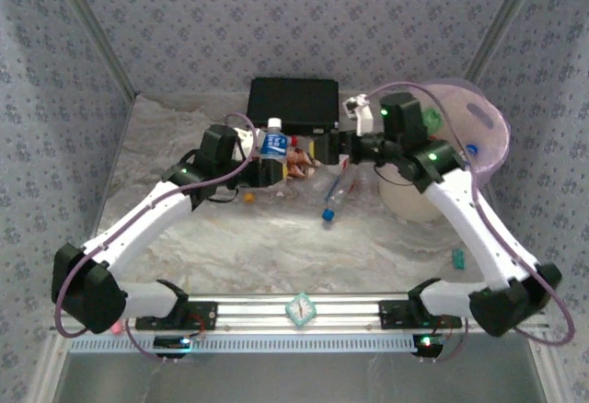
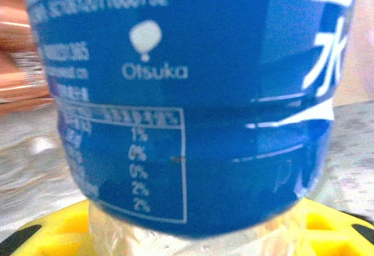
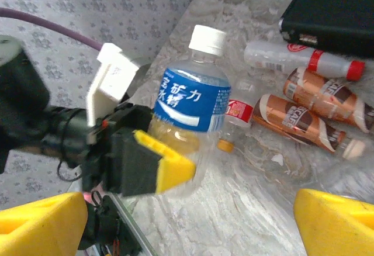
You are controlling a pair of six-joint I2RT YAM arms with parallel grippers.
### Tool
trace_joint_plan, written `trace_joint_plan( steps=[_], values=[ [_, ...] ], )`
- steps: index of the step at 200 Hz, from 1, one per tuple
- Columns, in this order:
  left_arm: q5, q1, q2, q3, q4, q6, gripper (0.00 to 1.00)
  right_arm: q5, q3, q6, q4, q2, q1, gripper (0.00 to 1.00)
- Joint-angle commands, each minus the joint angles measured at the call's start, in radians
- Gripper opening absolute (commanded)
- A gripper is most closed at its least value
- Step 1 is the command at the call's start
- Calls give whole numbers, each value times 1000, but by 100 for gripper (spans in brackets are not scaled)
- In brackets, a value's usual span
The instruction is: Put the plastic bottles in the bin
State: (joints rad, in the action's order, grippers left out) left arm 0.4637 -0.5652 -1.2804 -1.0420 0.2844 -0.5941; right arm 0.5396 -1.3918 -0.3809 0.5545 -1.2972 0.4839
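1 blue-labelled bottle (image 3: 191, 113) stands upright mid-table at 12 o'clock, clenched in the left gripper (image 3: 175, 171). The right gripper (image 3: 188, 215) gapes wide, empty. It looks like the handover step: next calls for a pass to the right gripper, a swing to the bin (image 1: 497, 136) at 2 o'clock, and a release above it.

The blue-labelled bottle (image 3: 190, 110) was clear, glossy plastic with a shiny film label. Under it the table sheet (image 3: 251, 209) looked smooth, marbled and slightly crinkled. Behind the bottle, the black case (image 3: 336, 4) was matt.
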Motion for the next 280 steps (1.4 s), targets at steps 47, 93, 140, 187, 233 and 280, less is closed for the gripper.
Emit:
trace_joint_plan(
  steps=[47, 93, 140, 187, 233, 280],
  values=[
    [165, -23, 23, 54, -329, -143, 20, 77, -35, -124, -268, -204, 31, 90],
    [165, -33, 1, 46, -344, -136, 20, 141, -60, -181, -330, -286, 47, 88],
    [150, -34, 5, 31, -328, -116, 20, 156, -87, -188, -329, -314, 58, 69],
    [103, -33, 12, 18, -264, -75, 85, 115, -133, -148, -257, -289, 36, 57],
    [-68, -9, 97, 33, -53, 29, 100, -76, -289, 4, 18, -230, -67, 51],
    [-113, 55, 157, 97, 18, 34, 99, -206, -377, 68, 176, -134, -287, 33]
  ],
)
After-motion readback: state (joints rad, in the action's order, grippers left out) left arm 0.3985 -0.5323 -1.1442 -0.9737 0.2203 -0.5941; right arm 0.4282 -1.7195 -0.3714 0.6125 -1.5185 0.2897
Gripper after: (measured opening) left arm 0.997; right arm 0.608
